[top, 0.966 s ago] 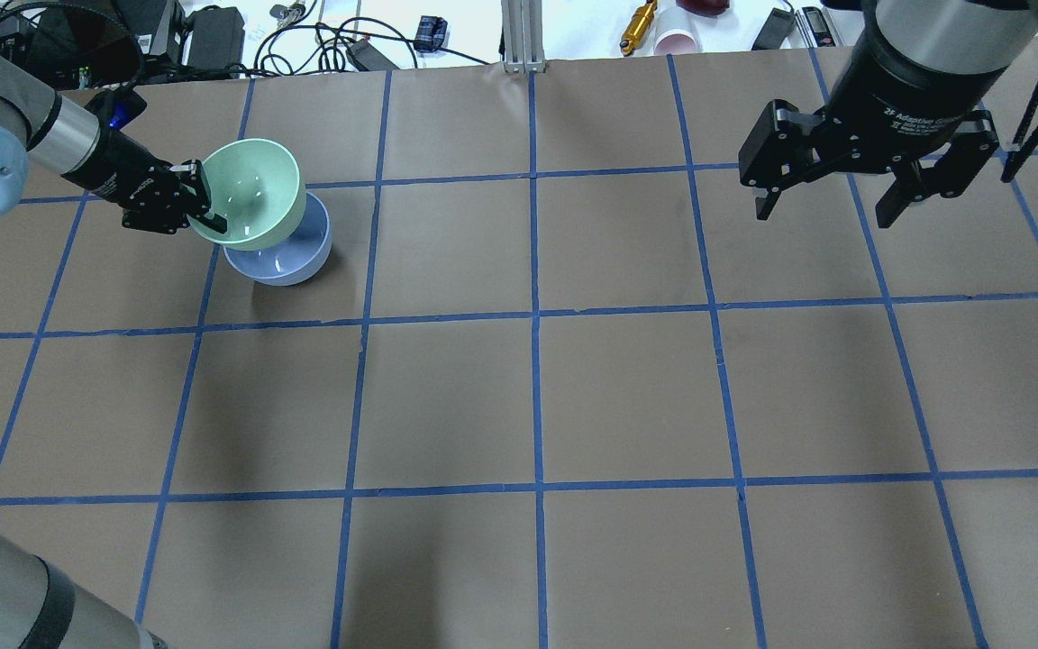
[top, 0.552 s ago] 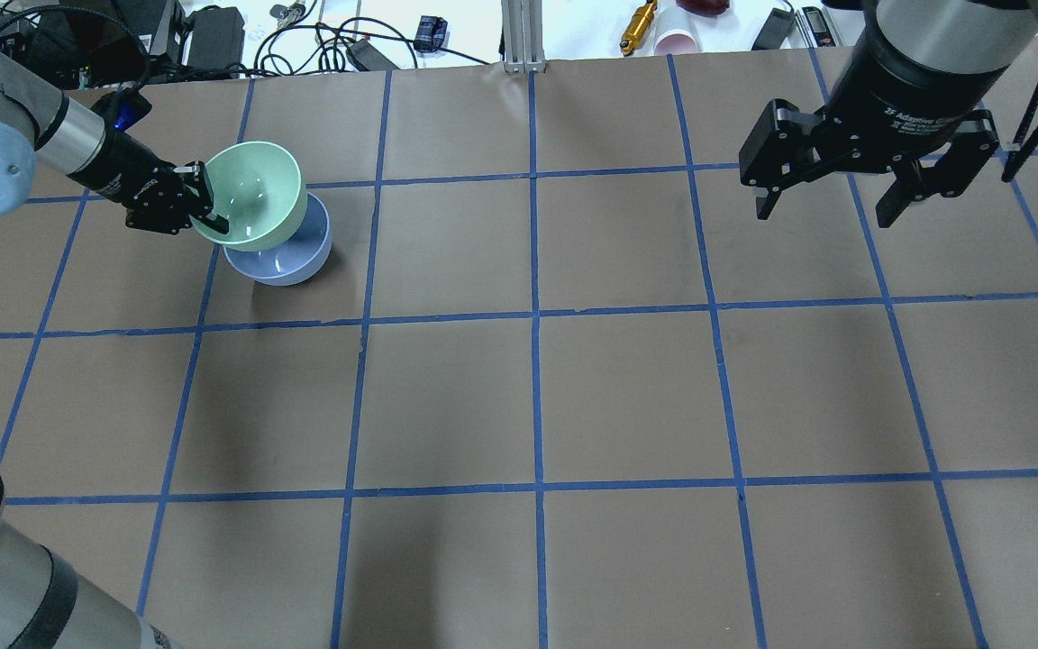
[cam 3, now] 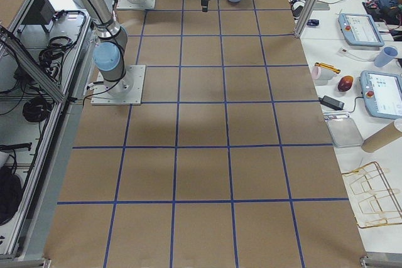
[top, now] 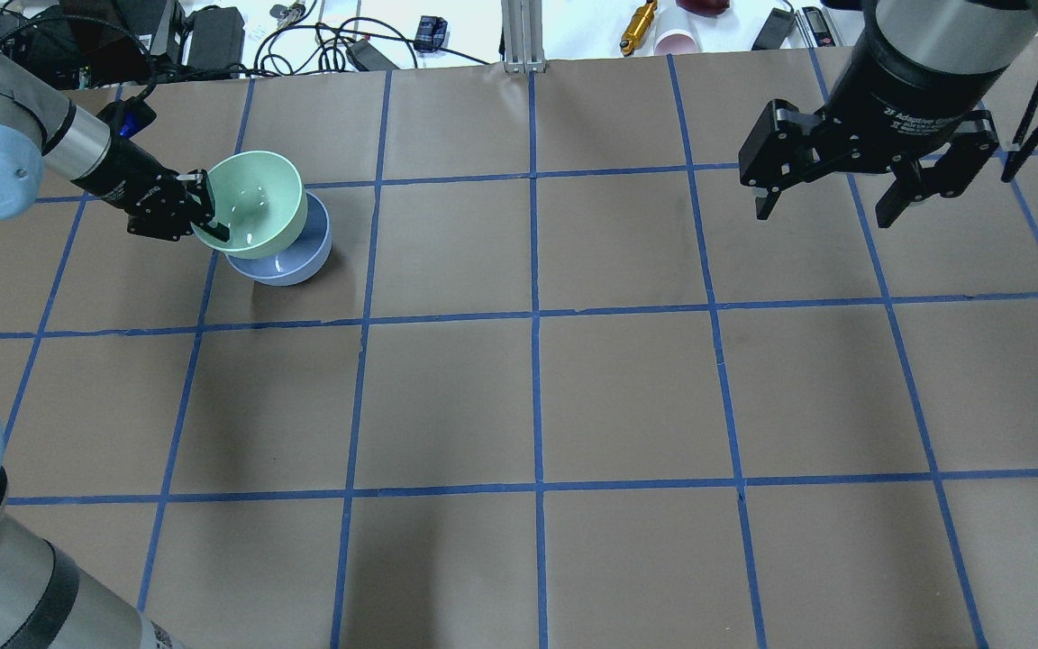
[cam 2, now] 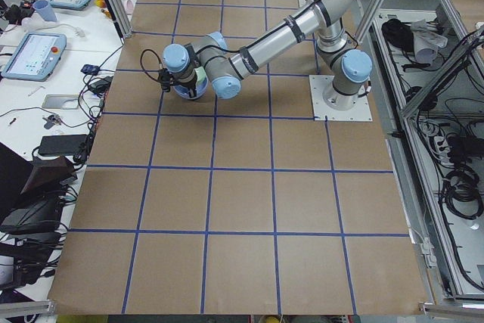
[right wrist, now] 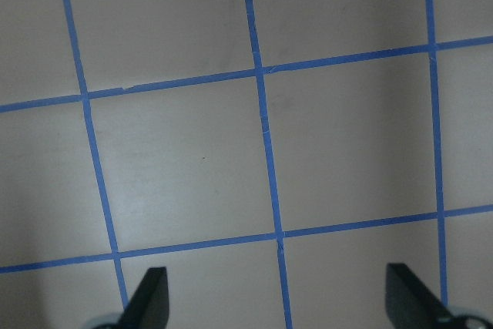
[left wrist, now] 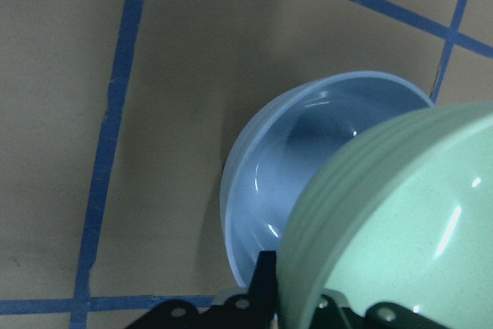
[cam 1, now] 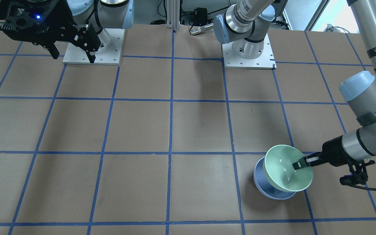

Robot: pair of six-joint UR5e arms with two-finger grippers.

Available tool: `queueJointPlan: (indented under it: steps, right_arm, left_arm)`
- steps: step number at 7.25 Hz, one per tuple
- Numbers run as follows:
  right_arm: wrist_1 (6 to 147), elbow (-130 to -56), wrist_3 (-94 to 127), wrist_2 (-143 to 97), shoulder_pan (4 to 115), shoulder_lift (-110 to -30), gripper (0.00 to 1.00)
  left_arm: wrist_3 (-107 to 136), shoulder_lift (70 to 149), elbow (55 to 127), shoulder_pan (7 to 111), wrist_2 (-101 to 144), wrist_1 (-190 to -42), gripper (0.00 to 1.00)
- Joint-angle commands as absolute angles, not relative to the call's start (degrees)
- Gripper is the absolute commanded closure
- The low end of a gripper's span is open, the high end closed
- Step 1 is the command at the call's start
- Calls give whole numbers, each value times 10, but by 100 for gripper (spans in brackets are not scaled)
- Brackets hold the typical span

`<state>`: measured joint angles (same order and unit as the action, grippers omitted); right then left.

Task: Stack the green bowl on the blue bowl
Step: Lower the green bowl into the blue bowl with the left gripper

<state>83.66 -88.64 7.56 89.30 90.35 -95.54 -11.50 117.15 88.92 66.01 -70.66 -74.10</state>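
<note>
The green bowl is held tilted over the blue bowl, overlapping its far-left side. My left gripper is shut on the green bowl's rim, one finger inside the bowl. The front-facing view shows the green bowl above the blue bowl, with the left gripper pinching the rim. The left wrist view shows the green bowl's outside close over the blue bowl's inside. My right gripper hangs open and empty at the far right, high above the table; its fingertips show spread apart.
The brown paper table carries a blue tape grid. Cables, adapters, a pink cup and a yellow tool lie beyond the far edge. Both arm bases stand on plates at the robot side.
My left gripper has lowered the green bowl slightly toward the blue bowl and levelled it a little. The right arm has not moved.
</note>
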Motion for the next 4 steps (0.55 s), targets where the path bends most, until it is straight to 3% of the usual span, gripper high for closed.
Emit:
queueJointPlan:
  steps: [1, 2, 3, 4]
  right_arm:
    - [837, -887, 76, 893, 904, -955, 0]
    - [836, -886, 76, 893, 904, -955, 0]
    - [837, -886, 76, 893, 904, -955, 0]
    - [837, -886, 76, 893, 904, -955, 0]
  left_arm:
    - [-116, 1175, 889, 660, -708, -740, 100]
    - [-120, 1175, 889, 660, -709, -737, 100]
    - [-117, 1175, 889, 660, -709, -730, 42]
    - [-116, 1175, 889, 660, -710, -730, 39]
